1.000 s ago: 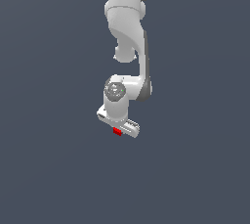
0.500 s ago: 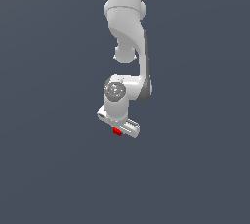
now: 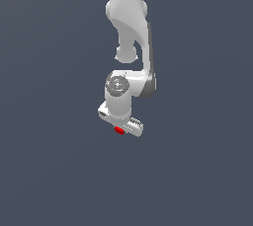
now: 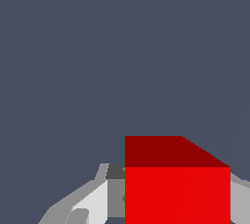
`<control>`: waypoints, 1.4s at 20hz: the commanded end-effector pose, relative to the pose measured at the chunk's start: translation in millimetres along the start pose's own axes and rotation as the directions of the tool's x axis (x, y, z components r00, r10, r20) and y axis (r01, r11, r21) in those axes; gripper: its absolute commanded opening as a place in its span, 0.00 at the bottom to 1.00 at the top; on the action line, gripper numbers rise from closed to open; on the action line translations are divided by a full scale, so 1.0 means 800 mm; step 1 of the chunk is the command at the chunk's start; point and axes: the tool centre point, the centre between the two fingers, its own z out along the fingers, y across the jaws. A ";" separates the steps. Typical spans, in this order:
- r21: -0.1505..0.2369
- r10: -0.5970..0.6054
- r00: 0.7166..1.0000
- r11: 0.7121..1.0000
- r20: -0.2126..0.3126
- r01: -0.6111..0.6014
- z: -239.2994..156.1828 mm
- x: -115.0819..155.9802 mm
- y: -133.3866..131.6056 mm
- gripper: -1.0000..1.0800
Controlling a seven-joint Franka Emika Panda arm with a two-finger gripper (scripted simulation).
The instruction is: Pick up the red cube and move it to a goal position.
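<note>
Red cube pinched in my gripper, fingers closed against its sides. My arm hangs from above, forearm near vertical, wrist bent, hand tilted toward exterior view's right. Plain grey surface all around.

1. The cube is bright red and plain; in the wrist view one face is a darker red.
2. The arm is white with grey joints.
3. The gripper is white and light grey.
4. The background is flat slate blue-grey.
</note>
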 end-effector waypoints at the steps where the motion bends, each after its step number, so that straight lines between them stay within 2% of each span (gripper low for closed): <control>1: 0.001 0.000 1.000 1.000 -0.002 0.000 -0.023 0.001 -0.005 0.00; 22: 0.000 0.001 1.000 1.000 -0.002 -0.001 -0.307 0.016 -0.058 0.00; 28: 0.000 0.001 1.000 1.000 -0.002 -0.001 -0.367 0.020 -0.071 0.00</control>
